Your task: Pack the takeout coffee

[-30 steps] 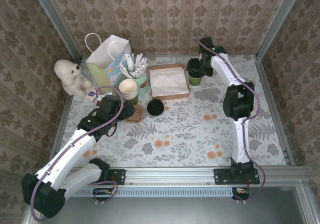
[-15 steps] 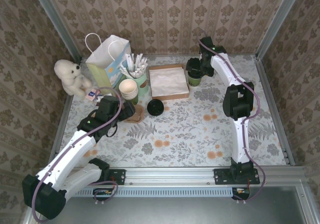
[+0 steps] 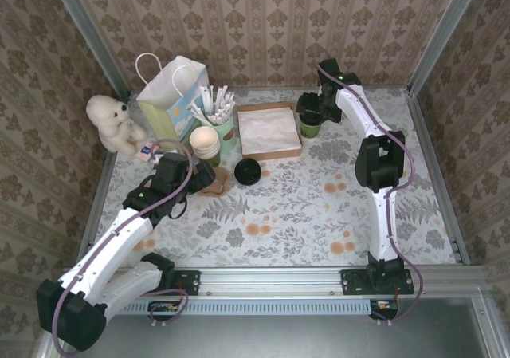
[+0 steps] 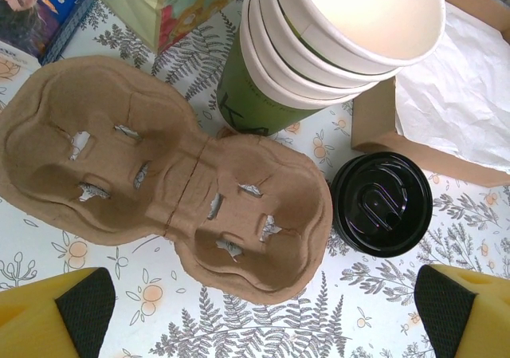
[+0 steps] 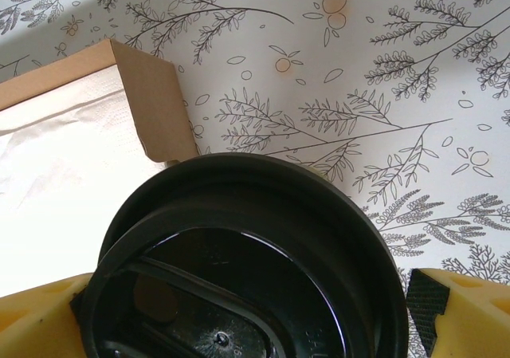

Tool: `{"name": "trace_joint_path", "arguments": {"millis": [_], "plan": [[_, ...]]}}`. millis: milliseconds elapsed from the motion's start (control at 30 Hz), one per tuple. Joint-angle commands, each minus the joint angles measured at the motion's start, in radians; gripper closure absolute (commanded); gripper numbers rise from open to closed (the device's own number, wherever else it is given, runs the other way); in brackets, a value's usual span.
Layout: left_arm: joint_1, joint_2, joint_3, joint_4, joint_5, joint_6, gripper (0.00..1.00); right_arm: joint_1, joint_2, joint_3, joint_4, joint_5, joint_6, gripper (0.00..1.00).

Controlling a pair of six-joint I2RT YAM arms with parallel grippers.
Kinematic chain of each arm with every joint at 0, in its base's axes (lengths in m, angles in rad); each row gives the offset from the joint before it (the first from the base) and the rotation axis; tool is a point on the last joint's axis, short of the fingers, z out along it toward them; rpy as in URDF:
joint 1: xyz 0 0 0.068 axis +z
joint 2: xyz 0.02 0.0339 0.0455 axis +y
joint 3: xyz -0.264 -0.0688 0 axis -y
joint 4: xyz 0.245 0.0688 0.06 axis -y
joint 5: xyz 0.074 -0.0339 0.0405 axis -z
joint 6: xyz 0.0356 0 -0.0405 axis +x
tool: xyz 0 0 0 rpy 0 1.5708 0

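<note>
In the overhead view, the wrist carrying the left fingers [image 4: 72, 310] now sits in about the same place in the frame as a second ago. It is still close to the stack of cream cups [image 3: 204, 141]. At the upper right, the dark head behind the right fingers [image 5: 466, 310] covers about as much of the takeout coffee [image 3: 309, 125] as before. The cup's green wall, already in view a second ago, still shows just below the head.
</note>
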Motion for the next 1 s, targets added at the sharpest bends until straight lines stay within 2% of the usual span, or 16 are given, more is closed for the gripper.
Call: {"name": "trace_joint_path", "arguments": {"millis": [0,433,533,700,967], "plan": [[0.009,-0.002,-0.011,0.012,0.014,-0.018,0.00,-0.005,-0.060,0.013,-0.047,0.033,-0.010,0.03],[0.016,-0.004,-0.009,0.006,0.018,-0.030,0.00,-0.007,-0.122,-0.026,-0.028,0.040,-0.022,0.01],[0.041,0.002,0.014,-0.022,0.036,-0.042,0.00,-0.006,-0.173,-0.070,0.004,0.025,-0.024,0.00],[0.172,0.002,0.062,-0.017,0.193,-0.013,0.00,-0.006,-0.374,-0.305,0.162,0.048,0.003,0.00],[0.355,0.055,0.234,-0.130,0.318,0.008,0.00,-0.001,-0.851,-0.901,0.471,0.059,0.058,0.00]]}}
